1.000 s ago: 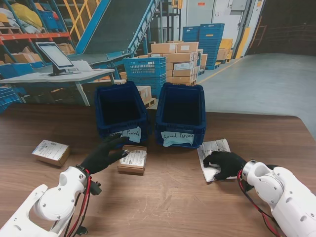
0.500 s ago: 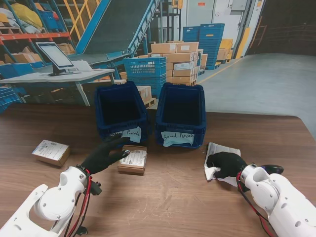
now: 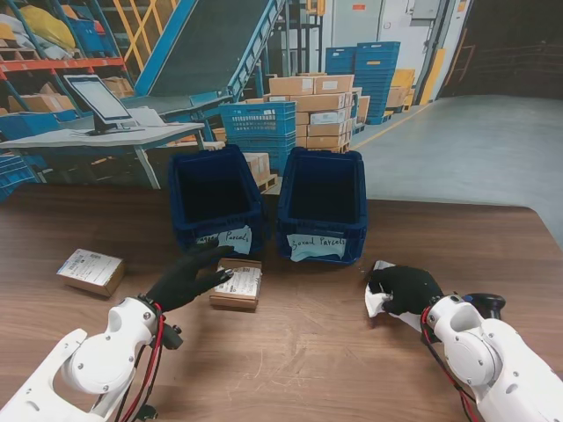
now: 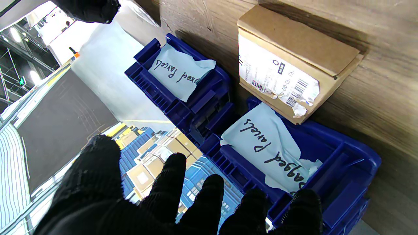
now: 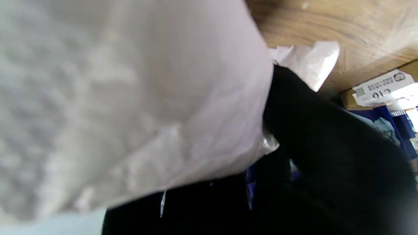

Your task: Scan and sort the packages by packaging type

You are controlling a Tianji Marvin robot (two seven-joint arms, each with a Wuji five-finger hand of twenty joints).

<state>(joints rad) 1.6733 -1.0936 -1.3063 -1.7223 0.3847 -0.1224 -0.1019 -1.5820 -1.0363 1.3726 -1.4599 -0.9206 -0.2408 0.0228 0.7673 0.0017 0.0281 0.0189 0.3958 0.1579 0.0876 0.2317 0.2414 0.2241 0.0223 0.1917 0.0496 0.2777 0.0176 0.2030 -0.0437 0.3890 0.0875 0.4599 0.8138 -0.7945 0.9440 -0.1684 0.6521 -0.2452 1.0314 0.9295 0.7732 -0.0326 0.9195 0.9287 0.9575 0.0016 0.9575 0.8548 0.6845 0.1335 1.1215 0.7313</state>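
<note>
under right hand point(image 3: 405, 288): white bagged parcel point(image 3: 376, 303), gripped, near boxed-parcels bin point(image 3: 322, 204).

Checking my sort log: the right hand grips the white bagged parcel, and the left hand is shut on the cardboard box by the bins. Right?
Not quite. The left hand is open, its fingers spread beside the cardboard box, not gripping it; the left wrist view shows this. The right hand does grip the white bagged parcel.

A monitor point(image 3: 98, 100) stands on a grey desk point(image 3: 97, 139) beyond the wooden counter point(image 3: 299, 352), with stacked cardboard cartons point(image 3: 318, 110), blue crates point(image 3: 371, 70) and a conveyor ramp point(image 3: 207, 44) behind.
</note>
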